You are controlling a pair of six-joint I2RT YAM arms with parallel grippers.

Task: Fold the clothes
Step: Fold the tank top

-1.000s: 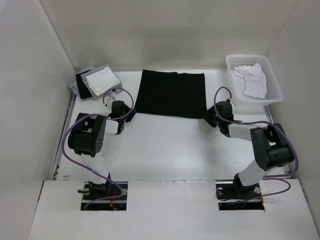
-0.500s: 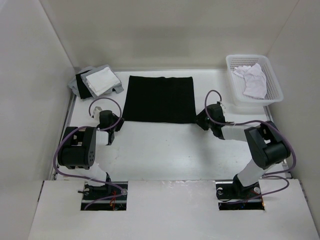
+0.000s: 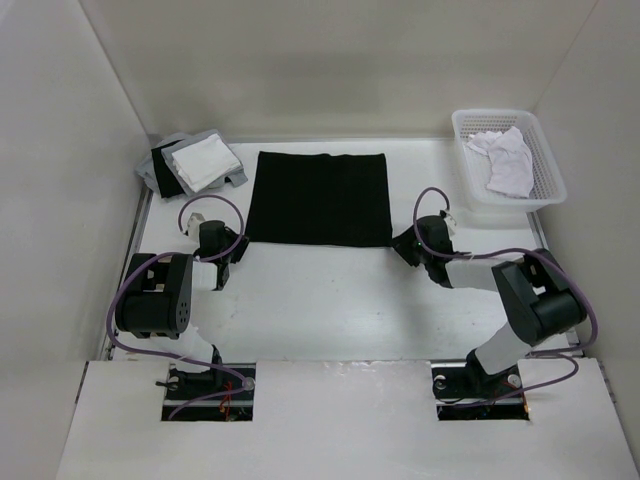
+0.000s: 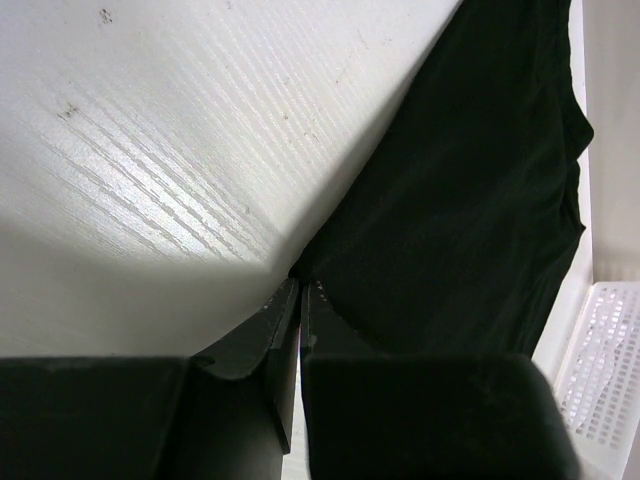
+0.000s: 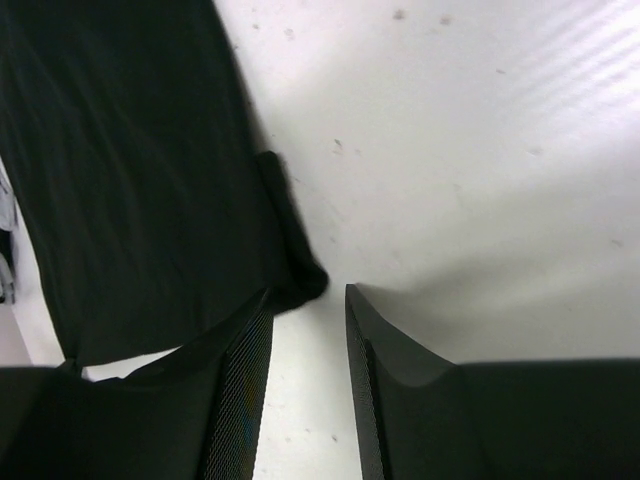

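one stack of cloths [image 3: 195, 165] sits at the table's [image 3: 330, 290] far left corner, one black top [image 3: 318, 198] lies flat mid-table as a rectangle, and one basket [image 3: 547, 150] at far right holds one white garment [image 3: 505, 160]. two grippers flank the top's near edge. the left gripper [image 4: 300, 285], fingers pressed together, meets the top's near left corner at its tips; whether fabric is caught cannot be told. the right gripper [image 5: 308, 295] stands spread, bare table showing between its fingers, with the top's bunched near right corner just ahead of its tips.
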